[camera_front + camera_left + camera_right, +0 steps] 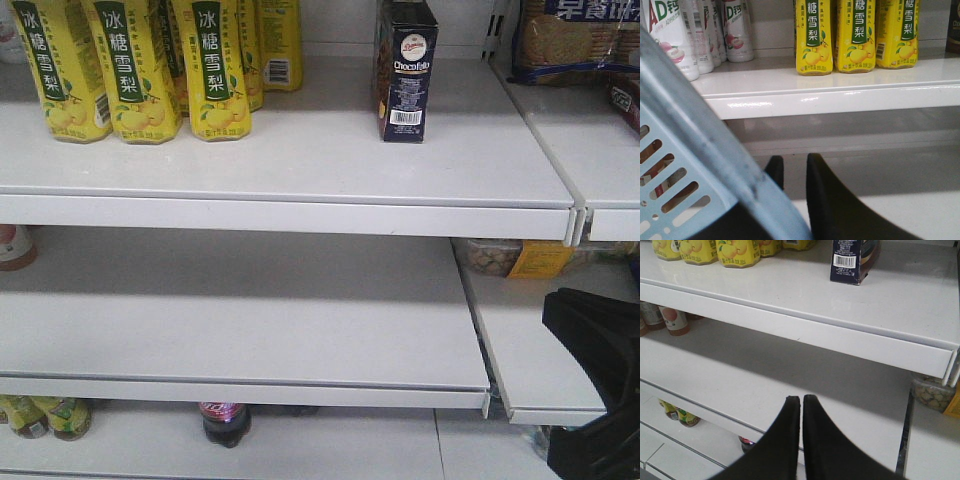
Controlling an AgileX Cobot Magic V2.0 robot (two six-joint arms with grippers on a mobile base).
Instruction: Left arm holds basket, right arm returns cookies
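Note:
The cookies (405, 70), a tall dark navy carton with white lettering and a barcode, stand upright on the top shelf (300, 160), free of any gripper. The right wrist view shows their lower part (852, 260) far ahead. My right gripper (801, 399) is shut and empty, hovering over the middle shelf, well below and in front of the carton. The black right arm (600, 380) shows at the lower right. The light blue basket (685, 130) fills the left of the left wrist view, its thick rim slanting down between the fingers of my left gripper (792, 162).
Yellow pear-drink bottles (130, 70) stand left of the carton on the top shelf. A cracker pack (575, 35) lies on the neighbouring shelf to the right. White drink bottles (735, 30) stand further left. A dark bottle (225, 420) sits under the middle shelf (250, 310).

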